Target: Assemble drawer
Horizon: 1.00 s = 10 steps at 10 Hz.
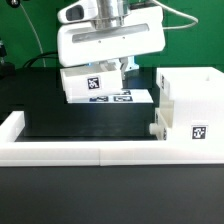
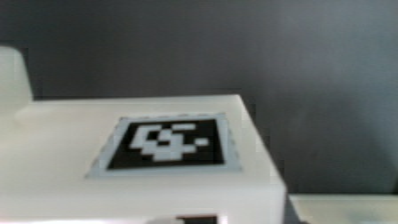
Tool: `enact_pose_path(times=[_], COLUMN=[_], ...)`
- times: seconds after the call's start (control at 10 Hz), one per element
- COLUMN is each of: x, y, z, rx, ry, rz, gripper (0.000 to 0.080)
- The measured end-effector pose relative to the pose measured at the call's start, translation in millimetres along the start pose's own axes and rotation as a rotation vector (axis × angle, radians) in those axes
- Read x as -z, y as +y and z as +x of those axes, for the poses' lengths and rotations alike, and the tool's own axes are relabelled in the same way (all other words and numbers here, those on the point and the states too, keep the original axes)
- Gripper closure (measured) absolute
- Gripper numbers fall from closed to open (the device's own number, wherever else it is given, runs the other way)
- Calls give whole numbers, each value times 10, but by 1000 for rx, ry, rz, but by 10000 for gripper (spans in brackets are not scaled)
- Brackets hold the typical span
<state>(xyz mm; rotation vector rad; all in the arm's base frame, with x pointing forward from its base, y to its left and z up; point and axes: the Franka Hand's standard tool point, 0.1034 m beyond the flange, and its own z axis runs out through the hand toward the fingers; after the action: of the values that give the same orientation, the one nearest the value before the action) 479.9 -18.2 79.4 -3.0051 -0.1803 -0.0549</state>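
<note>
A small white open-top tray (image 1: 88, 84) with a black-and-white tag on its side hangs tilted just above the black table, under my gripper (image 1: 100, 67). The gripper's white hand sits on top of the tray and its fingers reach down into it, shut on the tray's wall. In the wrist view the tray (image 2: 125, 120) fills the lower left of the picture, tag (image 2: 166, 143) facing the camera; the fingertips do not show clearly. The tall white box housing (image 1: 190, 105) stands at the exterior view's right, with a tag on its front and a small white part (image 1: 155, 129) at its lower left corner.
The marker board (image 1: 128, 97) lies flat on the table just behind and to the right of the held tray. Low white rails (image 1: 70, 150) edge the table along the front and the exterior view's left. Black table (image 1: 90, 120) lies between tray and front rail.
</note>
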Motion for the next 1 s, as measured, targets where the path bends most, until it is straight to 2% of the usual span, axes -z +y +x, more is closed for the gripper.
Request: enact_pose_path(times=[0.1,0.2,0.5,1.0], x=[16,14,8,-33], y=[-37,-67,-58,-38], z=[124,163,150,173], rx=[9,7,47,459], ry=[2,5,3,1], rz=[7,7,6,8], gripper=[757,757,757,757])
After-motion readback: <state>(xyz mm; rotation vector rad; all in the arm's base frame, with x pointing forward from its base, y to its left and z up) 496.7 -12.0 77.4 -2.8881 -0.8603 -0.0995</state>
